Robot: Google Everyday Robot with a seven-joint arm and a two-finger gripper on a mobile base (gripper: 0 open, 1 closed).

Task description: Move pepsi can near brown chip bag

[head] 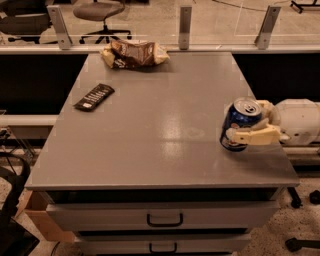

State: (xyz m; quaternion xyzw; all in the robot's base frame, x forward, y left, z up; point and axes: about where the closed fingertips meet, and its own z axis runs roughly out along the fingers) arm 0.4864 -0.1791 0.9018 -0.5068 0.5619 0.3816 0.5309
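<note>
Gripper: pale cream, on a white arm that comes in from the right edge of the view, sitting at the right side of the grey flat-topped counter, towards its front corner. The jaws are closed around the small blue aluminium pepsi can with a silver top, one jaw across the can's near side and the other behind it.

The pepsi can leans slightly. Whether its base touches the counter, I cannot tell.

The brown chip bag, crumpled dark foil with pale yellowish edges, lies at the far edge of the counter, left of centre, well apart from the can.

A flat black remote-like bar lies on the left part of the counter, nearer the bag than the can and touching neither.

Below the counter front is a grey drawer with a dark handle. Beyond the far edge, an office chair stands on the floor.
</note>
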